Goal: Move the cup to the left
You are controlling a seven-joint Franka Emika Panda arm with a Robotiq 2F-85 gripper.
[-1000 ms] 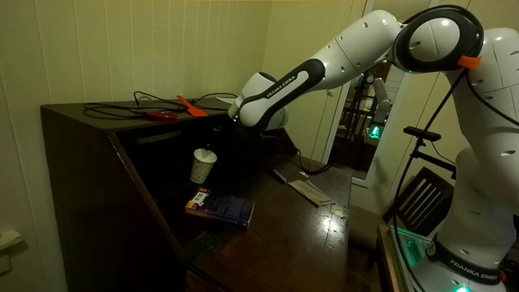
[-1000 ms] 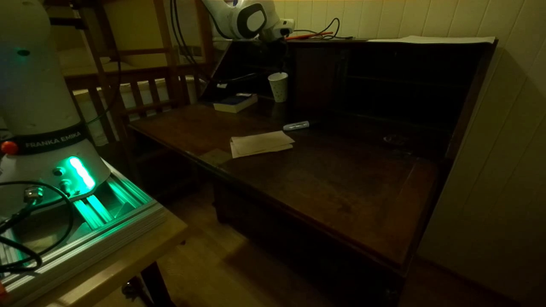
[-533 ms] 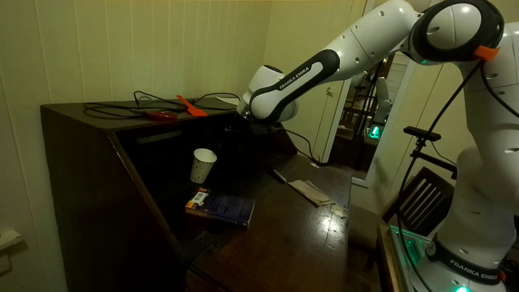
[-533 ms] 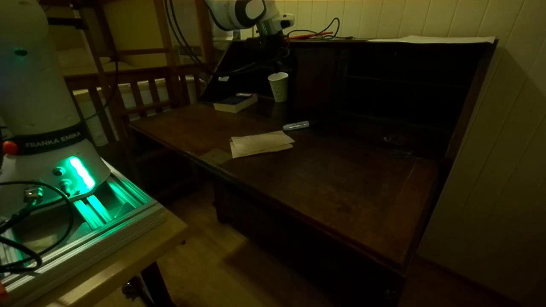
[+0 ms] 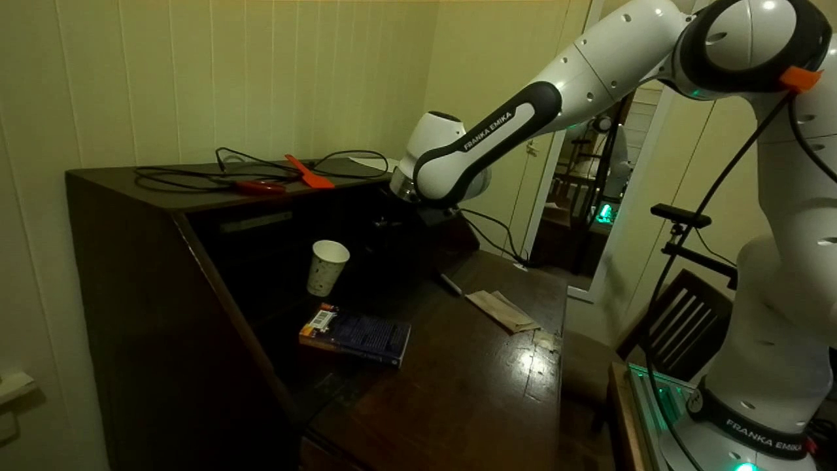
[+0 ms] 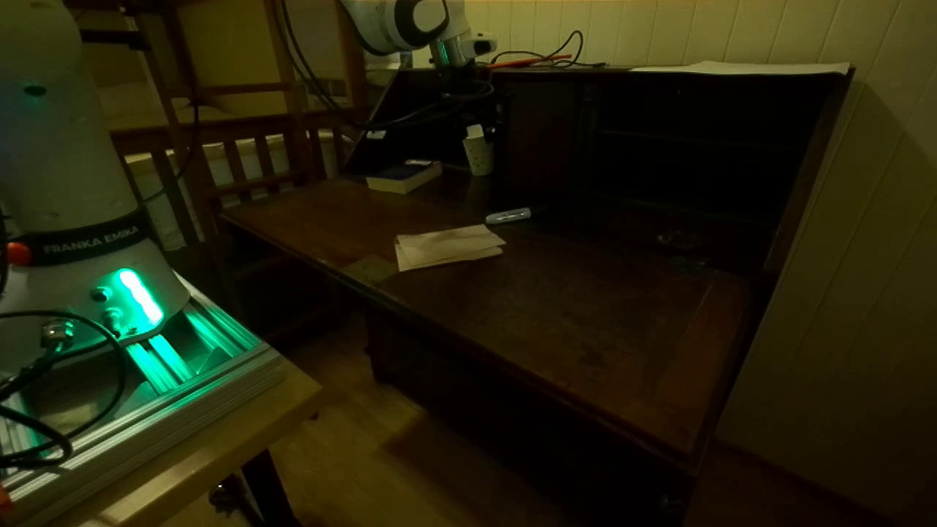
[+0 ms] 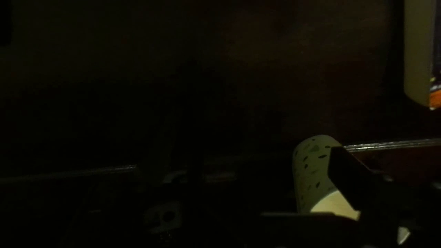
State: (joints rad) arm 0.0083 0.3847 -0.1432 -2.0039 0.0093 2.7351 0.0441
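Observation:
The cup [image 5: 327,268] is white with dark specks and stands upright behind the book, inside the desk. It also shows in an exterior view [image 6: 479,155], where a pale patch overlaps its rim. In the wrist view the cup [image 7: 311,168] is at lower right, partly covered by one dark finger [image 7: 346,175] that passes in front of it. My gripper [image 7: 268,160] looks open, with nothing seen between its jaws; its far finger is lost in shadow. In an exterior view the gripper [image 5: 376,237] is a dark shape to the right of the cup, apart from it.
A dark blue book [image 5: 356,332] lies in front of the cup. A folded paper [image 5: 502,310] and a marker [image 6: 508,216] lie on the desk [image 6: 585,315]. Cables and red tools [image 5: 307,173] lie on the desk's top. A side wall [image 5: 229,307] bounds the desk.
The arm has moved rightwards in an exterior view, and the gripper's tip has left the cup's rim area there. The wrist has turned somewhat. The cup and book have not moved.

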